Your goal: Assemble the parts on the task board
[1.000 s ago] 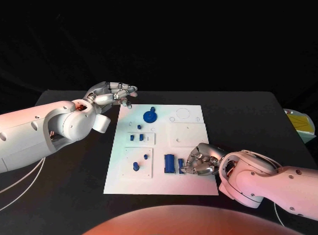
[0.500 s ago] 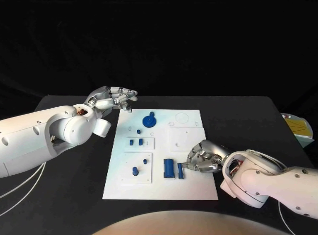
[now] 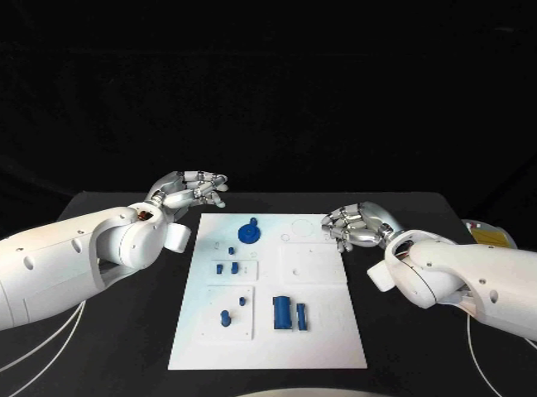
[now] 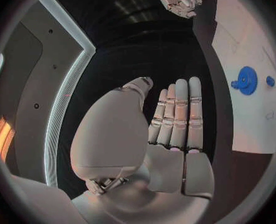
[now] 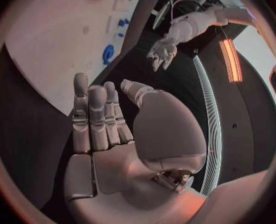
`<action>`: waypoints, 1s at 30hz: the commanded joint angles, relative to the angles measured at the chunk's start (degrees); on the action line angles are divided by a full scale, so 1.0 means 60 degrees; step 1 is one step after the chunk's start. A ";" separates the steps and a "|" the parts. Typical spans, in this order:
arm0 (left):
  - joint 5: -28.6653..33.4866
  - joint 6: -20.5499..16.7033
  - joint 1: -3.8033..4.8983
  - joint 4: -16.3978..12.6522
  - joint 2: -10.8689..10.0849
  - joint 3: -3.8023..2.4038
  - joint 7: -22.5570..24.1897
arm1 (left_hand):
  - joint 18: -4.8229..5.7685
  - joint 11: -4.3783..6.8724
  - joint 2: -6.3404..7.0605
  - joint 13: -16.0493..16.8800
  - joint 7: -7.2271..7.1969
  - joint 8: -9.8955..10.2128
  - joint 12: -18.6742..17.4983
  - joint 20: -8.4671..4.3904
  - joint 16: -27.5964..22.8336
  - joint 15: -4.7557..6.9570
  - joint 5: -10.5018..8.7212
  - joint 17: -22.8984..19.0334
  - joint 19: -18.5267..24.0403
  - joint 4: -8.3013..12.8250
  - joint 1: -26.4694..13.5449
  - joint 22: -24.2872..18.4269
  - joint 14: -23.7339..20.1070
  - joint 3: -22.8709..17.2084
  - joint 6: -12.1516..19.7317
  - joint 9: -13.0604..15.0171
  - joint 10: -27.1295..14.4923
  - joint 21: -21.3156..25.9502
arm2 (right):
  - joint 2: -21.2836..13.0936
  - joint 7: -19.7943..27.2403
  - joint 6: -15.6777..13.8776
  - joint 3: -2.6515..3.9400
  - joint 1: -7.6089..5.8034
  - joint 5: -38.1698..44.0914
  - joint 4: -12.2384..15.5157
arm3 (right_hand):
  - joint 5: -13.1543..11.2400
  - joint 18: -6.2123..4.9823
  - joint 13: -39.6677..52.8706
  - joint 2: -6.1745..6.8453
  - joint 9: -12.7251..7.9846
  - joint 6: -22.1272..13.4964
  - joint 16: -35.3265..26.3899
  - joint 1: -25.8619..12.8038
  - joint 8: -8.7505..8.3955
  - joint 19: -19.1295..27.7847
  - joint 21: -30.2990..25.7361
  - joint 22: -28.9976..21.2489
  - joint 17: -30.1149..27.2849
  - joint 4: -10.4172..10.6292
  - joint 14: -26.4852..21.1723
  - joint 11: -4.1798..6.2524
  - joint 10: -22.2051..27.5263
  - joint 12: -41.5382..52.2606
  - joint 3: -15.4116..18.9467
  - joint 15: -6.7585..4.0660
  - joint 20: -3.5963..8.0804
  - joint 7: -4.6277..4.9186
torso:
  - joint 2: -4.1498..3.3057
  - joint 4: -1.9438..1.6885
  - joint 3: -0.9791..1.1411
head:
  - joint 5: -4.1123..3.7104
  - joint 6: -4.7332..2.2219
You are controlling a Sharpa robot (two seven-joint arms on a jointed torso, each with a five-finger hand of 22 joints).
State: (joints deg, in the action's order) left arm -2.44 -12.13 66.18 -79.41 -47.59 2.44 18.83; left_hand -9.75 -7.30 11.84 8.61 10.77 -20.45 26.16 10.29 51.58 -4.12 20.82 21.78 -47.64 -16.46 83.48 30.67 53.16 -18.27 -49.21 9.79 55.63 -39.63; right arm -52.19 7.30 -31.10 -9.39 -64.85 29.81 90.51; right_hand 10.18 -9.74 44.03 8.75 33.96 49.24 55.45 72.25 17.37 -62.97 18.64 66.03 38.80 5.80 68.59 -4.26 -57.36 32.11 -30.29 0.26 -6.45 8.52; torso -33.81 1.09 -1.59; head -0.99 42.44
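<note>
The white task board [image 3: 328,331] lies in the middle of the black table. On it a round blue disc part [image 3: 251,232] sits at the far end, small blue pegs [image 3: 227,268] stand in the left column, and two blue blocks [image 3: 291,313] stand side by side near the front. My left hand [image 3: 194,190] hovers beyond the board's far left corner, fingers apart and holding nothing; the left wrist view shows its fingers [image 4: 175,117] stretched out straight. My right hand [image 3: 357,223] hangs over the board's far right edge, also with nothing in it, fingers [image 5: 97,119] extended.
A yellow object [image 3: 490,237] lies at the table's right edge. Seen from the left wrist, the board [image 4: 249,45] carries the disc [image 4: 245,79]; from the right wrist, the board [image 5: 57,40] and my left hand [image 5: 162,52] beyond it.
My right hand has moved away from the two blue blocks near the front and drawn back to the board's far right edge. The head camera has tilted. The left hand has stayed in place.
</note>
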 commanded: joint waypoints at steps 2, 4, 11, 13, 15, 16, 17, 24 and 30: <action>0.0890 -0.0686 -0.0025 0.0566 0.0344 -0.0005 0.0943 | -0.0093 -0.0064 0.0005 -0.0319 0.0017 -0.0094 -0.0447 0.0189 -0.1467 -0.0137 0.0039 -0.0569 0.0156 0.0009 -0.0012 -0.0650 -0.0210 -0.0153 -0.0097 -0.0003 0.0183 0.0973 | 0.0455 0.2492 0.0961 0.0090 -0.0109 -0.3450 -0.1279 | -0.0419 -0.0098 -0.2496 -0.0036 -0.0547 0.0239 -0.2034 -0.0144 -0.0389 0.0470 -0.1105 -0.1046 -0.1147 -0.0317 -0.0729 -0.0186 -0.0342 -0.2075 -0.0675 0.0276 -0.0218 0.0177 | 0.0147 -0.0012 0.0015 | -0.0012 -0.0454; 0.0995 -0.0791 -0.0040 0.0841 0.0520 -0.0005 0.1074 | -0.0034 -0.0143 0.0017 -0.0580 0.0037 -0.0049 -0.0885 0.0370 -0.2518 -0.0324 0.0033 -0.0915 0.0456 -0.0001 -0.0055 -0.1109 -0.0577 -0.0244 0.0039 -0.0034 0.0176 0.1695 | 0.0687 0.2754 0.1193 0.0124 -0.0132 -0.3732 -0.1841 | -0.0557 -0.0044 -0.3425 -0.0047 -0.0765 0.0281 -0.3250 -0.0288 -0.0606 0.0893 -0.1731 -0.1650 -0.1770 -0.0416 -0.1227 -0.0374 -0.0462 -0.2752 -0.0775 0.0463 -0.0440 0.0262 | 0.0188 -0.0015 0.0027 | -0.0014 -0.0593; 0.1325 -0.1000 -0.0087 0.1755 0.1104 -0.0007 0.1391 | -0.0046 -0.0497 -0.0064 -0.0837 -0.0093 0.0370 -0.2536 0.1039 -0.5299 -0.0914 0.0020 -0.1761 0.1199 0.0038 -0.0093 -0.2861 -0.1534 -0.0055 0.0492 -0.0234 -0.0258 0.4271 | 0.1438 0.3287 0.1854 0.0205 -0.0169 -0.4232 -0.3389 | -0.0753 -0.0117 -0.5714 -0.0118 -0.1364 0.0266 -0.6086 -0.0561 -0.1265 0.1981 -0.2519 -0.3902 -0.3205 -0.0686 -0.2022 -0.0735 -0.0525 -0.4113 -0.0521 0.1085 -0.1125 0.0539 | 0.0229 0.0003 0.0088 | 0.0050 -0.1022; 0.0821 -0.0679 -0.0076 0.1573 0.0996 -0.0001 0.0804 | 0.1626 0.1216 -0.1973 -0.1434 -0.1795 0.3409 -0.4360 -0.1715 -0.8597 0.0687 -0.3470 -0.3630 0.7940 0.2744 -0.4426 -0.5112 -0.8860 0.3045 0.8201 -0.1632 -0.9271 0.6606 | 0.1304 0.2392 0.0966 0.0206 -0.0164 -0.3357 -0.3129 | -0.1697 0.1624 -0.7339 -0.1458 -0.5659 -0.8207 -0.9241 -0.4155 -0.2896 1.0495 -0.3107 -1.1006 -0.6466 -0.0967 -1.1432 0.0710 0.2650 -0.5351 0.5048 -0.0043 0.1075 -0.1420 | 0.0203 -0.0022 0.0057 | 0.0012 -0.0845; 0.0809 -0.0807 -0.0102 0.1481 0.0982 -0.0012 0.0832 | 0.1626 0.1216 -0.1973 -0.1434 -0.1795 0.3409 -0.4360 -0.1715 -0.8597 0.0687 -0.3470 -0.3630 0.7940 0.2744 -0.5212 -0.5112 -0.8860 0.3045 0.8201 -0.1632 -0.9271 0.6606 | 0.1301 0.2448 0.0837 0.0262 -0.0125 -0.3423 -0.3005 | -0.1697 0.1624 -0.7339 -0.1458 -0.5659 -0.8207 -0.9241 -0.4819 -0.2896 1.0495 -0.3107 -1.1006 -0.6466 -0.0967 -1.1432 0.0710 0.9560 -0.5351 0.5048 -0.0043 0.1075 -0.1420 | 0.0233 -0.0042 0.0084 | 0.0031 -0.0909; 0.0802 -0.0892 -0.0119 0.1421 0.0972 -0.0020 0.0851 | 0.1626 0.1216 -0.1973 -0.1434 -0.1795 0.3409 -0.4360 -0.1715 -0.8597 0.0687 -0.3470 -0.3630 0.7940 0.2744 -0.5549 -0.5112 -0.8860 0.3045 0.8201 -0.1632 -0.9271 0.6606 | 0.1300 0.2484 0.0753 0.0299 -0.0099 -0.3467 -0.2923 | -0.1697 0.1624 -0.7339 -0.1458 -0.5659 -0.8207 -0.9241 -0.5096 -0.2896 1.0495 -0.3107 -1.1006 -0.6466 -0.0967 -1.1432 0.0710 0.9560 -0.5351 0.5048 -0.0043 0.1075 -0.1420 | 0.0253 -0.0056 0.0101 | 0.0044 -0.0951; 0.0793 -0.0993 -0.0139 0.1348 0.0961 -0.0028 0.0873 | 0.1626 0.1216 -0.1973 -0.1434 -0.1795 0.3409 -0.4360 -0.1715 -0.8597 0.0687 -0.3470 -0.3630 0.7940 0.2744 -0.5875 -0.5112 -0.8860 0.3045 0.8201 -0.1632 -0.9271 0.6606 | 0.1298 0.2528 0.0652 0.0343 -0.0069 -0.3519 -0.2825 | -0.1697 0.1624 -0.7339 -0.1458 -0.5659 -0.8207 -0.9241 -1.2042 -0.2896 1.0495 -0.3107 -1.1006 -0.6466 -0.0967 -1.1432 0.0710 0.9560 -0.5351 0.5048 -0.0043 0.1075 -0.1420 | 0.0277 -0.0072 0.0123 | 0.0060 -0.1002; 0.0669 -0.2389 -0.0417 0.0349 0.0807 -0.0150 0.1180 | 0.1626 0.1216 -0.1973 -0.1434 -0.1795 0.3409 -0.4360 -0.1715 -0.8597 0.0687 -0.3470 -0.3630 0.7940 0.2744 -1.3913 -0.5112 -0.8860 0.3045 0.8201 -0.1632 -0.9271 0.6606 | 0.1274 0.3129 -0.0738 0.0945 0.0350 -0.4232 -0.1479 | -0.1697 0.1624 -0.7339 -0.1458 -0.5659 -0.8207 -0.9241 -1.2042 -0.2896 1.0495 -0.3107 -1.1006 -0.6466 -0.0967 -1.1432 0.0710 0.9560 -0.5351 0.5048 -0.0043 0.1075 -0.1420 | 0.0435 -0.0180 0.0263 | 0.0163 -0.1338; 0.0535 -0.3892 -0.0716 -0.0726 0.0642 -0.0281 0.1511 | 0.1626 0.1216 -0.1973 -0.1434 -0.1795 0.3409 -0.4360 -0.1715 -0.8597 0.0687 -0.3470 -0.3630 0.7940 0.2744 -1.3913 -0.5112 -0.8860 0.3045 0.8201 -0.1632 -0.9271 0.6606 | 0.1257 0.3563 -0.1740 0.1379 0.0652 -0.4747 -0.0508 | -0.1697 0.1624 -0.7339 -0.1458 -0.5659 -0.8207 -0.9241 -1.2042 -0.2896 1.0495 -0.3107 -1.1006 -0.6466 -0.0967 -1.1432 0.0710 0.9560 -0.5351 0.5048 -0.0043 0.1075 -0.1420 | 0.0438 -0.0182 0.0266 | 0.0165 -0.1344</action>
State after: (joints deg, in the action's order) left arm 2.04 -27.48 61.99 -82.91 -43.71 0.87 25.05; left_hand -1.22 -0.48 0.55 0.21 0.50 -1.12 0.65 0.79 1.05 -0.41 1.11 0.56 -2.03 -0.60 14.82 0.68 2.24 -1.15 -2.26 0.41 2.69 -0.75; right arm -44.53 24.99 -35.56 -1.15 -61.10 4.52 86.91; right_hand 0.51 -1.24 0.50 0.40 1.32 2.62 1.19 7.11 0.73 -2.62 0.49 2.18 1.00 0.08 2.91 -0.43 -4.14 0.63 -1.71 0.36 -0.70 0.61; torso -31.29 0.07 -0.12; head -0.02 34.44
